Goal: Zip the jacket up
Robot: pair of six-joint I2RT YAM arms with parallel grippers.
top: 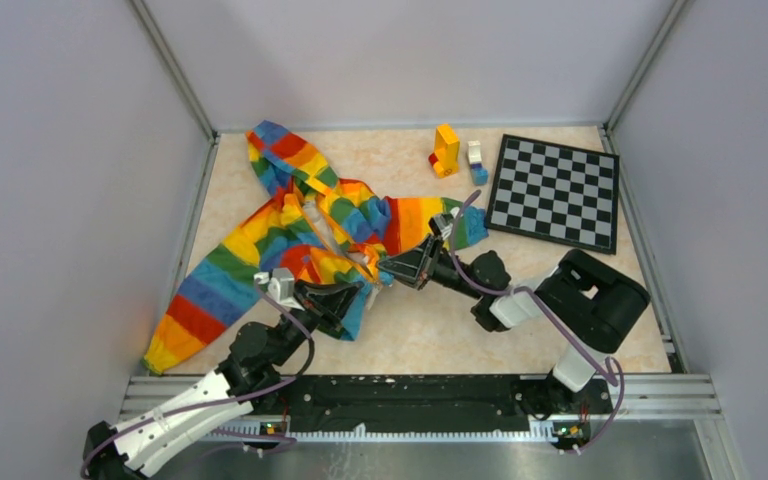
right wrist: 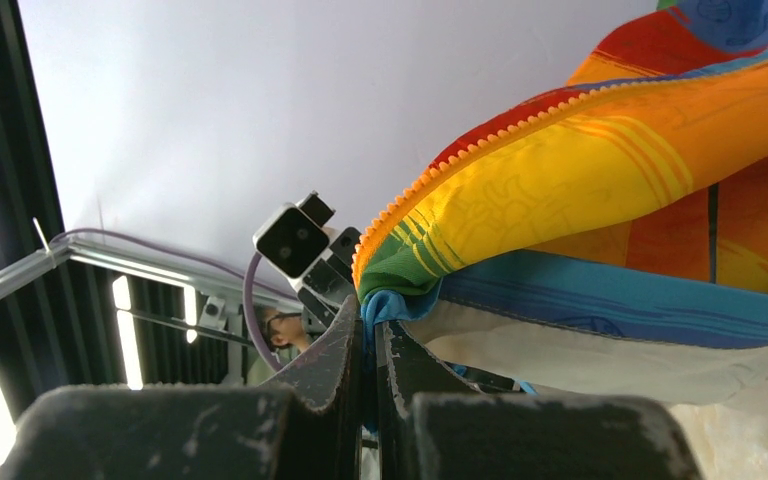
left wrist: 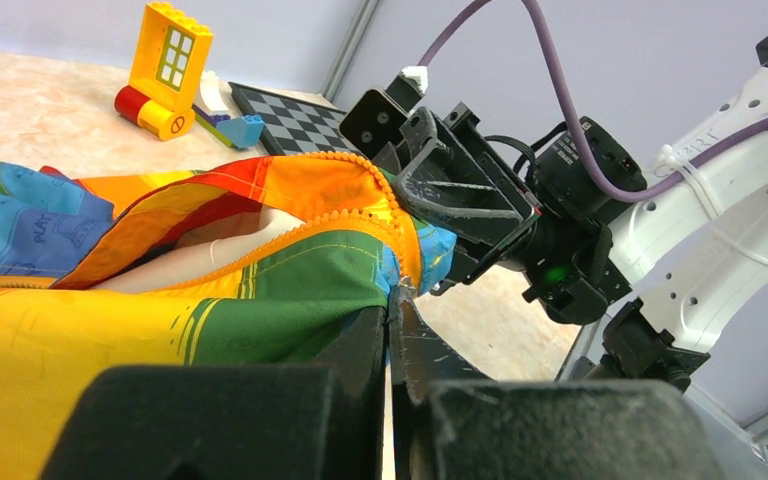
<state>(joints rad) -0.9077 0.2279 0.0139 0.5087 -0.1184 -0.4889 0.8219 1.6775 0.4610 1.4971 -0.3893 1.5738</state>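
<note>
Rainbow jacket hem clamped in closed left gripper and right gripper
Judged light, limp; hold advised beside zipper teeth, 12 o'clock of left jaws

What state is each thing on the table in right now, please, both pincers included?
jacket, unzipped, front gaping, bottom edge lifted
left pincer, shut on the jacket's bottom edge
right pincer, shut on the jacket's bottom edge
checkerboard, lying flat
yellow block, standing
white and blue blocks, stacked
</note>
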